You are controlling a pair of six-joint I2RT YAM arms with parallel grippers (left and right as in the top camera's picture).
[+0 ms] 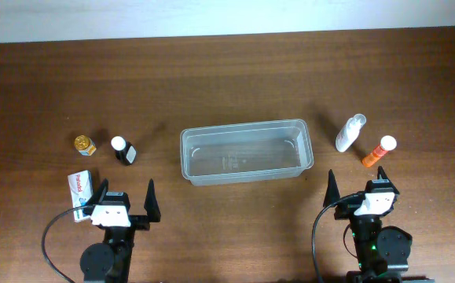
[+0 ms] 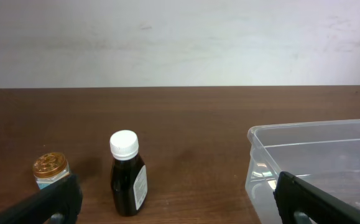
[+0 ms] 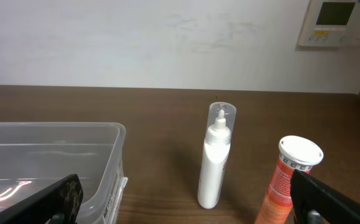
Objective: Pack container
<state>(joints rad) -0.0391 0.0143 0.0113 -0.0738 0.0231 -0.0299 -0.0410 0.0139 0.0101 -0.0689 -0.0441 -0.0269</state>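
Observation:
The clear plastic container (image 1: 245,152) stands empty at the table's middle; it also shows in the left wrist view (image 2: 316,163) and the right wrist view (image 3: 49,165). To its left stand a dark bottle with a white cap (image 1: 123,150) (image 2: 127,176), a small gold-lidded jar (image 1: 85,145) (image 2: 50,169) and a white-blue box (image 1: 82,193). To its right stand a white spray bottle (image 1: 350,133) (image 3: 215,158) and an orange tube (image 1: 378,152) (image 3: 285,183). My left gripper (image 1: 125,195) (image 2: 178,202) and right gripper (image 1: 358,185) (image 3: 186,202) are open, empty, near the front edge.
The brown wooden table (image 1: 227,86) ends at a white wall behind. A wall control panel (image 3: 338,22) shows at the upper right of the right wrist view. Black cables loop beside each arm base.

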